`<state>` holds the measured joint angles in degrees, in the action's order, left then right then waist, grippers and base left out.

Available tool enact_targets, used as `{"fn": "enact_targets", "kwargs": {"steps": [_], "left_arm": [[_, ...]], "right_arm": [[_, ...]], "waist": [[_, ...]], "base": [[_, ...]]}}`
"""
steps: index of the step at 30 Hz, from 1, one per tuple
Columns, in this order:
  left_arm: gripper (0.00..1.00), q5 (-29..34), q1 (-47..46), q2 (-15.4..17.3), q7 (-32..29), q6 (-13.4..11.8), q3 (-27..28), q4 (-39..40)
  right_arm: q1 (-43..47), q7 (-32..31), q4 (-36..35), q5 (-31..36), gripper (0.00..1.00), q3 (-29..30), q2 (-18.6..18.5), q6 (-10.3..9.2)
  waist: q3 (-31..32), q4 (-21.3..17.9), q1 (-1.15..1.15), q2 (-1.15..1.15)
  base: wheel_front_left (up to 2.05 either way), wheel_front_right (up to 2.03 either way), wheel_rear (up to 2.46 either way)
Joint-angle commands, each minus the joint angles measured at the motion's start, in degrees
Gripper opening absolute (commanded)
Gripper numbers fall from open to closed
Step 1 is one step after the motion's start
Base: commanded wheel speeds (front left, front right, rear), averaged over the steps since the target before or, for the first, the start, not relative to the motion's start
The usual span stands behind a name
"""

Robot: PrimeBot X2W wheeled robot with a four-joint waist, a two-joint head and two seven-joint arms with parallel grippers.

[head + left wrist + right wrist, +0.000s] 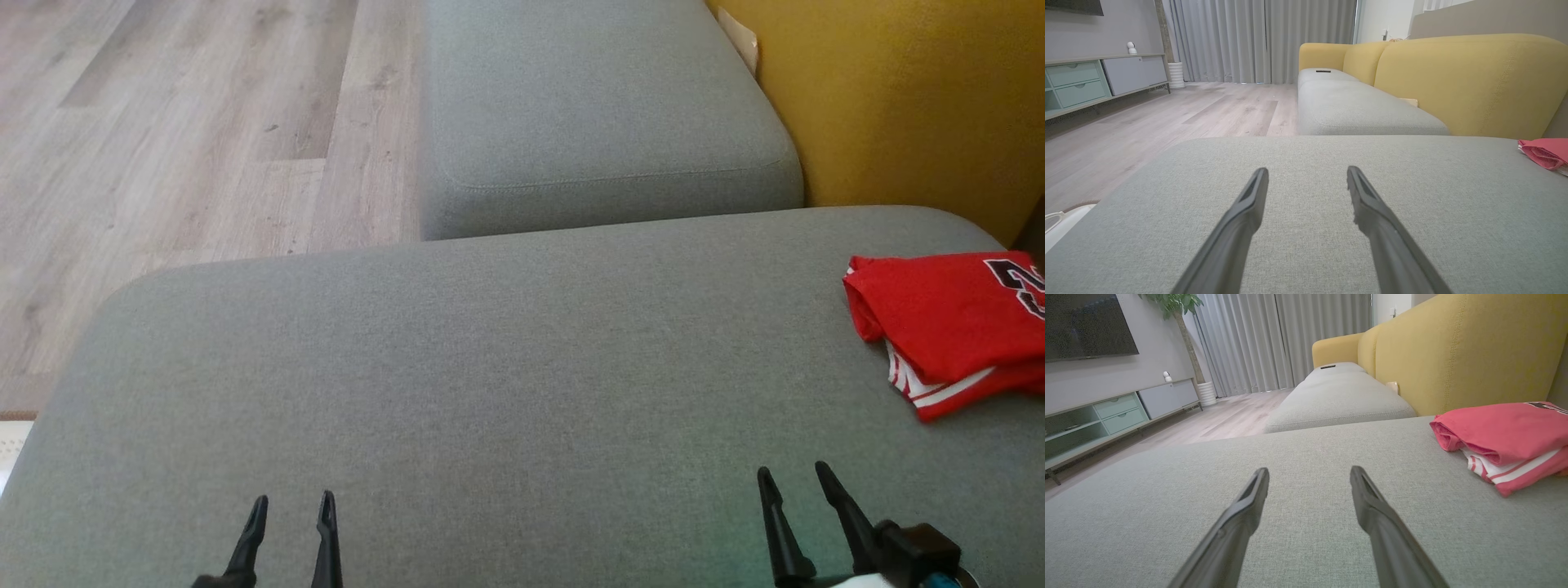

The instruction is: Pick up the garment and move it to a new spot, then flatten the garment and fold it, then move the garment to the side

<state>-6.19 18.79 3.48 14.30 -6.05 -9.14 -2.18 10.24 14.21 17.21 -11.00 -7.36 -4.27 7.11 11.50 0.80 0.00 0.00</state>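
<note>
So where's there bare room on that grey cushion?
Nearly all the grey cushion is bare, from its left edge by the wooden floor across to the folded red garment. The cushion behind looks bare too. Only the right corner, under the garment, is taken.

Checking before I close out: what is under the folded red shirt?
The red shirt rests on the grey cushion; its own white-striped layer pokes out beneath the top fold. Anything tucked under the cloth is covered.
</note>
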Motion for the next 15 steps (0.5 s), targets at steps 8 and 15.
{"fn": "enact_targets", "kwargs": {"steps": [8,15], "left_arm": [[0.00,0.0,0.1,0.0,0.0,-0.1,0.1,-0.6],[0.00,-2.8,0.3,0.0,-0.5,0.2,0.0,-2.9]], "right_arm": [[0.0,0.0,0.8,0.0,0.00,-0.1,0.2,0.00],[0.0,-0.8,3.1,-2.5,0.00,0.3,0.2,-0.03]], "waist": [[0.3,-0.4,0.00,0.00],[-0.1,-0.4,0.00,0.00]], "base": [[0.00,0.00,0.00],[0.00,0.00,0.00]]}}
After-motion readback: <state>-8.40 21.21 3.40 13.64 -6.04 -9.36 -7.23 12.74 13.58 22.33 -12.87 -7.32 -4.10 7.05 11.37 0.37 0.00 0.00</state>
